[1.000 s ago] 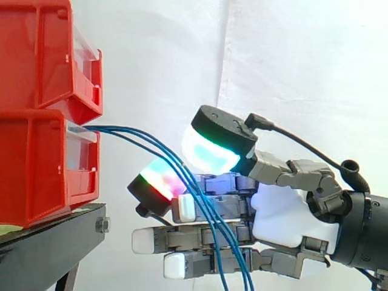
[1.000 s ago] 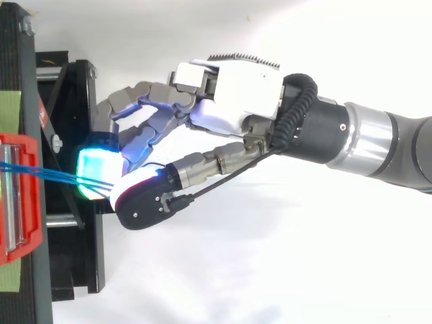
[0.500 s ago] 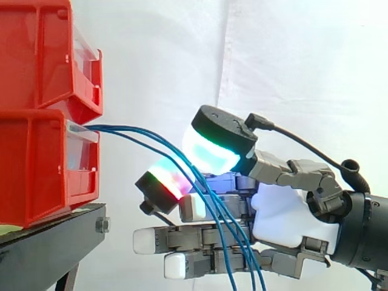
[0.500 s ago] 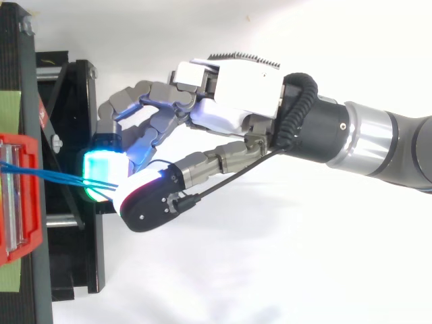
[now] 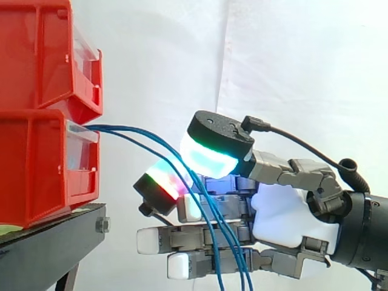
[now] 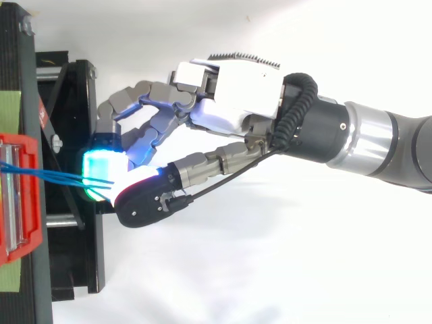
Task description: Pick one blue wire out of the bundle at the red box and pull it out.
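Blue wires (image 5: 124,128) leave the front of the lower red box (image 5: 30,163) ahead of the hand (image 5: 285,215), arc toward it and drop across its straight lower fingers, running out of sight below the palm. On the way they pass between the thumb pad (image 5: 209,159) and the pad of one curled finger (image 5: 162,180). Over the last second the thumb has tipped only slightly down and forward, so the gap around the wires has hardly changed. From above the two pads meet where the strands (image 6: 61,177) run in, and the hand now appears to pinch them, its other fingers straight beneath. Several strands seem to lie in the pinch, not one, so the grip looks set but the singling-out is doubtful. The wires sag loosely, so no pull shows yet. Beyond the fingertips, a second red bin (image 5: 36,54) sits on the box, a black stand (image 5: 42,248) carries both, and a white curtain (image 5: 291,73) hangs behind. Nothing blocks a straight draw back from the box
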You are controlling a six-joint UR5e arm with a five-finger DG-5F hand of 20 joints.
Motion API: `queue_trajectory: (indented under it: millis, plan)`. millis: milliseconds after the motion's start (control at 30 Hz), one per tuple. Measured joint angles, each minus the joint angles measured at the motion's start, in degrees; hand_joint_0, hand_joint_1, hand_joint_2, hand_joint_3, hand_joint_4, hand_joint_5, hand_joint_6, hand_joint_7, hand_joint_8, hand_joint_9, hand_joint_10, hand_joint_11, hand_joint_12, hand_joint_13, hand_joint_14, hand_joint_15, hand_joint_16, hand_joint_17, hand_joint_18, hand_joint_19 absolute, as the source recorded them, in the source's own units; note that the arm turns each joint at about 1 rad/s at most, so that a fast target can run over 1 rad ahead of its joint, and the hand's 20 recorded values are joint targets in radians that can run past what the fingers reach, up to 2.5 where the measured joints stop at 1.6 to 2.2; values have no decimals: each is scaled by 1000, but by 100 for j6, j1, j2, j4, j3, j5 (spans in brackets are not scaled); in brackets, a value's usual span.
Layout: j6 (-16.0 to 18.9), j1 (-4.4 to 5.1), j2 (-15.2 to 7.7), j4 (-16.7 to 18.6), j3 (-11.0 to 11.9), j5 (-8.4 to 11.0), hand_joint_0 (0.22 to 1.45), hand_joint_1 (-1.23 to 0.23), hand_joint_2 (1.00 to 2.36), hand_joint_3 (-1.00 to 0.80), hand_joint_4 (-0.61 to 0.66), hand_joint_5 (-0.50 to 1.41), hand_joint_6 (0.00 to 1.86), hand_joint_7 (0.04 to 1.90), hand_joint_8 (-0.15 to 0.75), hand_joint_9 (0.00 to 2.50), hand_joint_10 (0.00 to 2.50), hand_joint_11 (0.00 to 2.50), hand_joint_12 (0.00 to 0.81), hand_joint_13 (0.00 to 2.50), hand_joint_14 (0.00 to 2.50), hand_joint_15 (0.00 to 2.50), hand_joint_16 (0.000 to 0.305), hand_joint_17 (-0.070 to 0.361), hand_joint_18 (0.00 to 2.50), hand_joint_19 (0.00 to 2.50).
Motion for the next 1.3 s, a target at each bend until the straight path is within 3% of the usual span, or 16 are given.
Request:
queue_trajectory:
  millis: [533,733,933,1300]
  plan:
    - [0,0,0,0,1,1,654,-920,1000,-500,153,-112,864,1153,264,1163,23,817,351,731,15,397,46,103,635,529]
    - [0,-3,0,0,0,2,550,-744,1000,-500,153,-72,794,1211,253,1194,22,678,364,760,15,397,47,106,659,555]
    - [0,-4,0,0,0,-2,583,-697,1007,-410,147,-69,781,1275,256,1202,22,702,368,760,15,406,47,105,659,572]
    - [0,-5,0,0,1,-3,627,-886,1017,-230,130,-108,871,1255,270,1156,24,790,364,739,17,410,47,105,654,548]
